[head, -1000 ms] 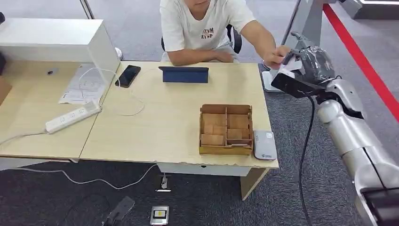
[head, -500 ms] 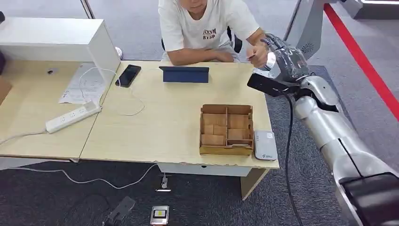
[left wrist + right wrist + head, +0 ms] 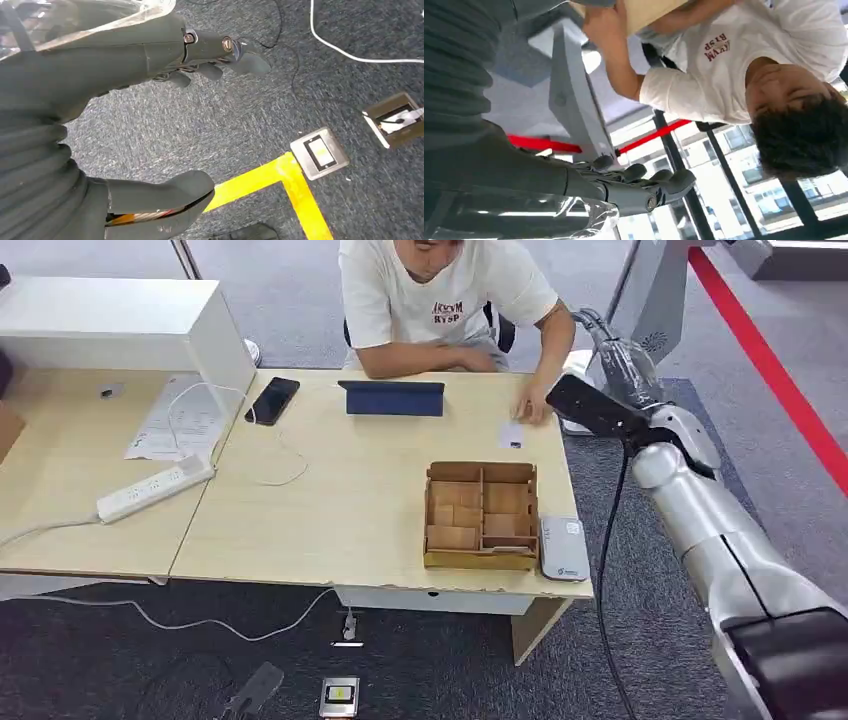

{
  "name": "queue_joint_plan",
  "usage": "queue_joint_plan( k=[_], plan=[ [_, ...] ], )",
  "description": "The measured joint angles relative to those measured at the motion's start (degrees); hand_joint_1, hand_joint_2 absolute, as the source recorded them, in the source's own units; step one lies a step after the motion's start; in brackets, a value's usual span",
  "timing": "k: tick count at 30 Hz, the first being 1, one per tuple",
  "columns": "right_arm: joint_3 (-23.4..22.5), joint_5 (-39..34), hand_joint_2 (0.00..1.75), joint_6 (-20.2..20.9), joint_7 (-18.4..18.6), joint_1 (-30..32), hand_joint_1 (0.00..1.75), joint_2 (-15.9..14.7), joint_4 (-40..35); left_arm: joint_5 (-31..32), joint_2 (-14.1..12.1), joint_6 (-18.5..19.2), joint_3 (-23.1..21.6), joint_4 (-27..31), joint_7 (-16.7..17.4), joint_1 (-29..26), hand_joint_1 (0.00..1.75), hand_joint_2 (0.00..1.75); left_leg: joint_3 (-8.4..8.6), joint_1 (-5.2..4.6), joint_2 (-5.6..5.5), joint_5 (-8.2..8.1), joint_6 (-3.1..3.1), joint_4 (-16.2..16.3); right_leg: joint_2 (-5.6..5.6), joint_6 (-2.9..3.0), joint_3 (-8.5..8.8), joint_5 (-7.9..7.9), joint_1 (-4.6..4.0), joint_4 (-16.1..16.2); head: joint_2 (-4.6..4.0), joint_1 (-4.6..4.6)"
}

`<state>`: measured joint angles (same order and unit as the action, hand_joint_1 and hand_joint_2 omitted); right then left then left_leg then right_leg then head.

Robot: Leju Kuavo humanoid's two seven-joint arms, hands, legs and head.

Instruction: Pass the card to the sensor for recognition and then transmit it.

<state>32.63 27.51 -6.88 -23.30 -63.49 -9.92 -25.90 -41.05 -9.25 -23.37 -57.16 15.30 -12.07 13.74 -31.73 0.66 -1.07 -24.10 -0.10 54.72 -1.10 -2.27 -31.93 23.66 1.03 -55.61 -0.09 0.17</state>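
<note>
Now | card [image 3: 511,434] flat on table [image 3: 380,490], person's hand [image 3: 531,405] touching | right hand [image 3: 612,360] empty, fingers apart | shirt print partly readable

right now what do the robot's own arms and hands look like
The right arm is a smooth silver tube in rounded segments with a black band near the shoulder. A black camera block sits at its wrist, trailing a black cable. Each robot hand is dark grey under clear plastic wrap, right and left, with a ribbed grey cover and thick thumb.
</note>
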Motion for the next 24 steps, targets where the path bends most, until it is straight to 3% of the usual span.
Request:
queue_joint_plan(
  k=[4,11,17,24],
  plan=[
    [-2.1,-7.6,1.75,4.2,3.3,2.9,0.00,-0.8,-3.8,-0.5,0.0,0.0,0.0,0.0,-0.1,-0.2,0.00,1.75,0.03,0.00,0.01,0.00,0.00,0.0,0.00,0.00,0.01,0.00,0.00,0.0,0.00,-0.02],
    [-4.7,-18.4,1.75,9.6,13.1,13.0,0.00,-4.4,-17.2,-1.3,0.0,-0.1,0.1,0.0,-0.6,-0.8,0.00,1.75,0.06,0.00,-0.02,-0.01,0.00,0.0,0.00,0.00,0.07,0.00,0.00,0.0,0.00,-0.02],
    [-6.6,-21.3,1.75,11.3,18.4,22.8,0.00,-8.0,-30.4,-1.0,0.0,-0.1,0.3,0.0,-0.5,-1.0,0.00,1.75,0.07,0.01,-0.02,-0.05,0.00,0.0,0.00,0.01,0.08,0.04,-0.01,0.0,0.00,-0.02],
    [-7.8,-20.2,1.75,11.5,21.2,32.3,0.00,-11.2,-42.4,0.2,-0.1,0.0,0.4,0.0,0.0,-0.7,0.00,1.75,0.07,0.00,-0.02,-0.06,-0.01,0.0,0.00,0.02,0.07,0.04,-0.01,0.0,0.00,0.00]
  ],
)
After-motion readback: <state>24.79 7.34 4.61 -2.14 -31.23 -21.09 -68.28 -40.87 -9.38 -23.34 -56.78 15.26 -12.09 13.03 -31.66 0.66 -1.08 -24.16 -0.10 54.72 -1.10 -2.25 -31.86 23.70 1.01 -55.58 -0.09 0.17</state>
